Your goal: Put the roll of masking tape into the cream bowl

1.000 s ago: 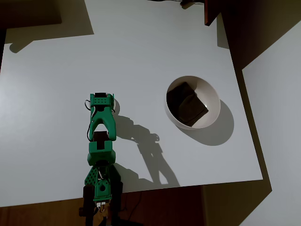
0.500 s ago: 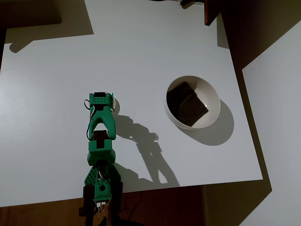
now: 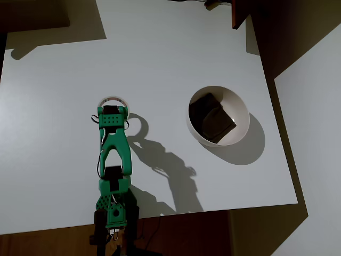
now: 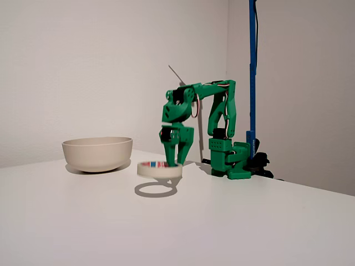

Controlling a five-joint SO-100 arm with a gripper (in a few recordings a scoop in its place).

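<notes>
In the fixed view the green arm (image 4: 213, 111) reaches out from its base and turns its gripper (image 4: 176, 157) straight down, with the two fingers (image 4: 184, 148) pinched on the far right rim of the roll of masking tape (image 4: 160, 169). The roll hangs flat and level at the fingertips, clear of the white table (image 4: 222, 221), and its ring-shaped shadow (image 4: 155, 190) lies on the tabletop below and a little toward the camera. A reddish band shows along the inside of the roll's far wall. In the overhead view the roll (image 3: 111, 100) shows as a pale arc poking out past the top of the gripper's green head (image 3: 111, 118), most of the ring being hidden under that head, so the fingertips themselves cannot be seen from above. The cream bowl (image 3: 241, 114) sits on the table well apart from the roll, off to the right in the overhead view and to the left in the fixed view (image 4: 97, 153), with a dark brown block (image 3: 212, 118) lying inside it. The arm's shadow falls across the tabletop between the arm and the bowl. A blue upright post (image 4: 252, 72) stands behind the arm's base in the fixed view.
</notes>
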